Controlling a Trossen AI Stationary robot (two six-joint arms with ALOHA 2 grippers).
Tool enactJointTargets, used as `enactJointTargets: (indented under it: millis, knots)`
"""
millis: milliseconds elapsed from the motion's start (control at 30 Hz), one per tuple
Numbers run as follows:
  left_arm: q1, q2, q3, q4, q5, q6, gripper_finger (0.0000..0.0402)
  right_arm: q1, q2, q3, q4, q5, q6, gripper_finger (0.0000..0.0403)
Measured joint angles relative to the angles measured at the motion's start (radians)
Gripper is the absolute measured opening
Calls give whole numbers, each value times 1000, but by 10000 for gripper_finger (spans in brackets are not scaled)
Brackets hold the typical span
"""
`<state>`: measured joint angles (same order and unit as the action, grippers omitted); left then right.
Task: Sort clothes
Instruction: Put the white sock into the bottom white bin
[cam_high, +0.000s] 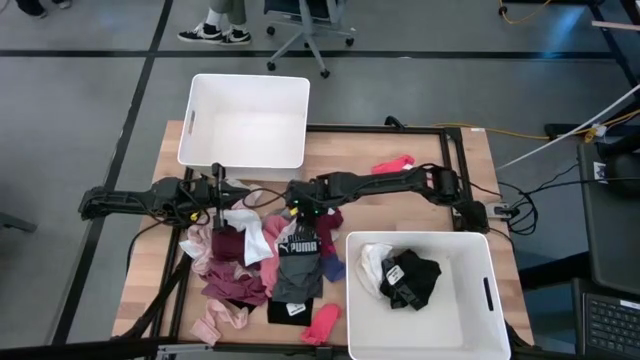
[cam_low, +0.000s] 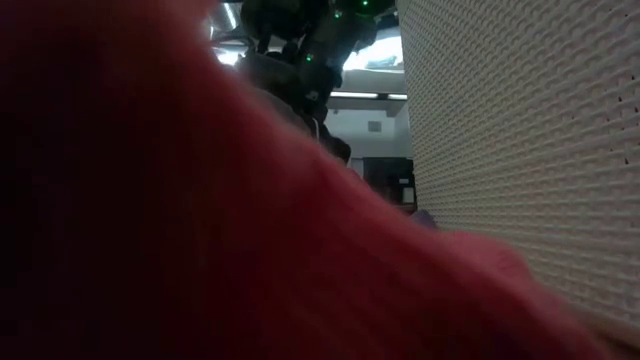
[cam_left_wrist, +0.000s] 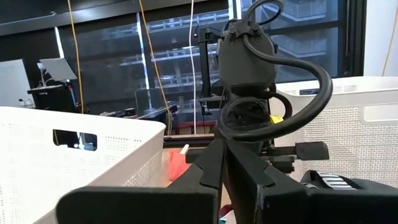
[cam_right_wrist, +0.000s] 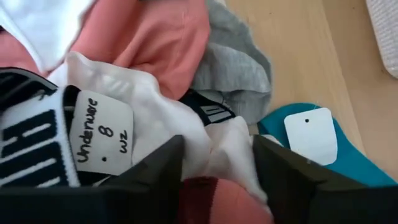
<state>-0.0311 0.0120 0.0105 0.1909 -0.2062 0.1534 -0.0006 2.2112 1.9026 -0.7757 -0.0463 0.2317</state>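
Clothes (cam_high: 262, 262): heaped at lower centre of the desk (cam_high: 460, 170); right gripper (cam_right_wrist: 214, 165) directly above the pile, jaws apart astride a white fold (cam_right_wrist: 217, 143); left gripper (cam_high: 216, 196) at the pile's upper-left edge, jaws together, empty.

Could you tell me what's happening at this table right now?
The robot is sorting a pile of clothes. The right gripper is down in the pile, its fingers either side of a fold of white fabric. The left gripper waits, shut, beside the empty bin. A few dark and white pieces already lie in the other bin.
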Motion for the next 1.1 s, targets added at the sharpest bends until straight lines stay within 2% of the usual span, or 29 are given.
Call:
enactJointTargets:
  millis: [200,267,400,533,733,933,1100]
  knots:
    - [0,0,0,0,0,0,11,0,0,0,0,12,-4,40]
    - [0,0,0,1,0,0,11,0,0,0,0,22,-23,13]
    - [0,0,0,1,0,-1,11,11,-8,16,-22,65,-33,21]
    - [0,0,0,1,0,-1,11,35,-44,86,-77,131,-49,7]
    - [0,0,0,0,0,2,11,78,-98,220,-211,298,-55,14]
    - [0,0,0,0,0,2,11,118,-131,379,-320,486,-55,5]
    - [0,0,0,3,0,-8,11,148,-153,454,-335,641,-60,12]
